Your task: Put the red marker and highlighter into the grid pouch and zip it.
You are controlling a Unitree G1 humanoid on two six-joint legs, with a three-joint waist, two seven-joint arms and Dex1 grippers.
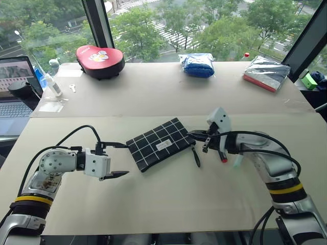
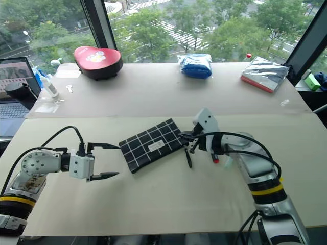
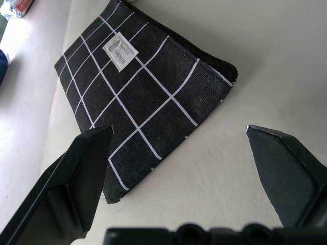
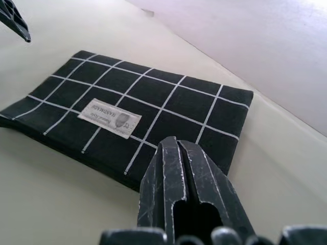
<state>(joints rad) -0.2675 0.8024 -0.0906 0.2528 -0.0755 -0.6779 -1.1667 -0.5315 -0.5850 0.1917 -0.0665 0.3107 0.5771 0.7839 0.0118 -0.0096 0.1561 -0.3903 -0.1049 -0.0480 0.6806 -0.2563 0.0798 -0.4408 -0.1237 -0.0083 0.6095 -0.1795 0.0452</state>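
The grid pouch (image 1: 161, 144) lies flat and slanted in the middle of the table, label up, with its black zipper strap (image 1: 195, 155) trailing off its right end. My left gripper (image 1: 126, 159) is open just left of the pouch, and the pouch's near corner (image 3: 153, 127) lies just past its fingertips. At the pouch's right corner my right gripper (image 1: 196, 135) is shut, with nothing seen between its fingers (image 4: 179, 168). Under my right wrist, the red end of the red marker (image 1: 223, 159) and a pale bit of the highlighter (image 1: 237, 162) peek out. The rest of both is hidden.
Along the far edge sit a red heart-shaped case (image 1: 100, 60), a blue bundle (image 1: 197, 65) and a silver packet (image 1: 265, 72). A laptop (image 1: 15, 87) and a small bottle (image 1: 51, 81) stand at the far left. Bare table lies in front of the pouch.
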